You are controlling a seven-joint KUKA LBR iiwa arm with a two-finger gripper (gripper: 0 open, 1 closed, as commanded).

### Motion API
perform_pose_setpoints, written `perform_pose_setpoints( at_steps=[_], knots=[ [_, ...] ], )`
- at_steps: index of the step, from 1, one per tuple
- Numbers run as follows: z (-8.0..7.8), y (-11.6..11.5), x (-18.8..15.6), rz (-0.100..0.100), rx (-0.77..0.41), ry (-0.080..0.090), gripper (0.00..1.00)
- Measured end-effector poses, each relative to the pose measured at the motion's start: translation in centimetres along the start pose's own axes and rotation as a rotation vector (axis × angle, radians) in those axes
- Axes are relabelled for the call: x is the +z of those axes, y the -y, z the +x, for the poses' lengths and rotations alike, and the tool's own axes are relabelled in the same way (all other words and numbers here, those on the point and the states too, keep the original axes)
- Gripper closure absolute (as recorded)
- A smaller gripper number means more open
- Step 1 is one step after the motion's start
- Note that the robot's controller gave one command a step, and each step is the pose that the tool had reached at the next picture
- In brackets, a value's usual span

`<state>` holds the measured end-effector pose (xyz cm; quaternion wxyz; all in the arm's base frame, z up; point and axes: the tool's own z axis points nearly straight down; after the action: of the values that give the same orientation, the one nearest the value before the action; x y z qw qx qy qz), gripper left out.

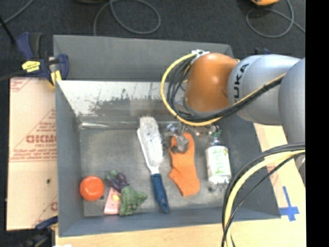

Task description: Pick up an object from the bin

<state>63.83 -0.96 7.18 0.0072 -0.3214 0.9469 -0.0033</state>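
Note:
My gripper [178, 139] hangs below the arm's orange cover in the middle of the bin, right at the upper end of an orange cloth [186, 174]. The cloth lies crumpled on the bin floor, stretching toward the front. Just left of the gripper lies a brush [150, 145] with white bristles and a blue handle pointing to the front. To the right lies a white bottle [217, 165] with a green label, its cap toward the back wall.
In the front left corner sit an orange round lid-like thing [92, 188], a purple bunch of toy grapes [117, 179], a pink piece [111, 203] and a green toy [131, 199]. The arm and its cables cover the bin's back right.

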Motion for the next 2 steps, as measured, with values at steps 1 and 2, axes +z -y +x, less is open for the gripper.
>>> perform_pose_setpoints(
  at_steps=[1,2],
  knots=[
    [0.1,-0.1,-0.4,-0.001,0.0,-0.001,1.0],
    [0.2,-0.1,-2.1,-0.003,0.001,-0.005,1.0]
  ],
)
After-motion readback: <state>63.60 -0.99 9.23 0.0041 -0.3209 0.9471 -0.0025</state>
